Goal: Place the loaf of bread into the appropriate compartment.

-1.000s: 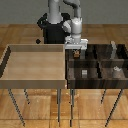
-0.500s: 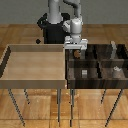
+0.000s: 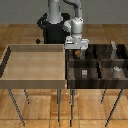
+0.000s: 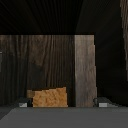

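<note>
Floor [image 3: 20,115] is warm wood planks in a herringbone kind of pattern, running all the way to the back with no wall showing. Lighting is flat and even, only soft shadows. Two pieces of furniture stand side by side on thin metal legs [image 3: 61,107]: a pale wood tray [image 3: 35,62] and a dark wood divided organizer [image 3: 97,77].

Gripper: the white two-fingered gripper [image 3: 78,48] is seen slightly lower over the dark wooden compartment organiser [image 3: 100,75].
Loaf: the small brown loaf of bread [image 3: 78,50] lies loose between the open fingers.
</note>
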Controlling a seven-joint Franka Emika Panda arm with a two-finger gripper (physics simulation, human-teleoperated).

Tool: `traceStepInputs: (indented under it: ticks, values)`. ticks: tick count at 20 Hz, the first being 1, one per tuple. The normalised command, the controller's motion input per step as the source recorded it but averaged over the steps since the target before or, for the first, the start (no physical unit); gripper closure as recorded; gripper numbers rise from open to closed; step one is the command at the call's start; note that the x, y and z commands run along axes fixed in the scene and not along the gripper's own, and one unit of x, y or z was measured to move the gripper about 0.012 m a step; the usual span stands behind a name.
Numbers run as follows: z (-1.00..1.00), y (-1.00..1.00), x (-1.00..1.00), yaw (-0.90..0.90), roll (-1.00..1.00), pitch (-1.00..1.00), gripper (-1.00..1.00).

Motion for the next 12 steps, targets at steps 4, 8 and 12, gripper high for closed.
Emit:
traceStepInputs:
  ticks: [4,8,12]
  values:
    - [0.0,0.0,0.0,0.0,0.0,0.0,-1.0]
    - [0.0,0.5,0.0,0.0,0.0,0.0,-1.0]
    - [-0.25,0.0,0.0,0.0,0.0,0.0,-1.0]
